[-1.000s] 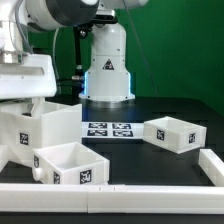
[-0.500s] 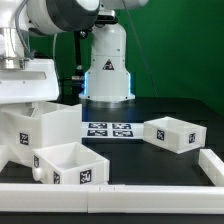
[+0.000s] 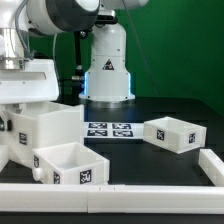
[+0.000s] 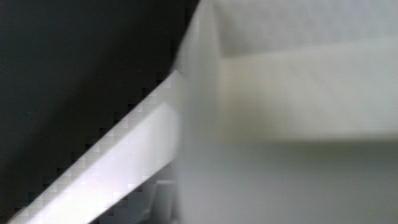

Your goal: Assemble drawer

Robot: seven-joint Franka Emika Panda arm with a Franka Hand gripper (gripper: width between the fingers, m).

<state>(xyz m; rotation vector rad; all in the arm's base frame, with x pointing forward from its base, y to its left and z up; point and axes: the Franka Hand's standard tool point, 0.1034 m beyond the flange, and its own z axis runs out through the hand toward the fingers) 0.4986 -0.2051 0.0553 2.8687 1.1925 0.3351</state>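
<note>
- Drawer housing (image 3: pixel 45 125), at nine o'clock, runs off the exterior view's edge.
- The jaws are hidden from both views.
- Wrist view: blurred white surface (image 4: pixel 294 120).

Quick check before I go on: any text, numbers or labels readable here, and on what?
No readable words, numbers or brands anywhere.
Housing, near tray, far tray, marker board: square black-and-white tags, patterns only, no letters.
Wrist view: too blurred to read anything.
</note>
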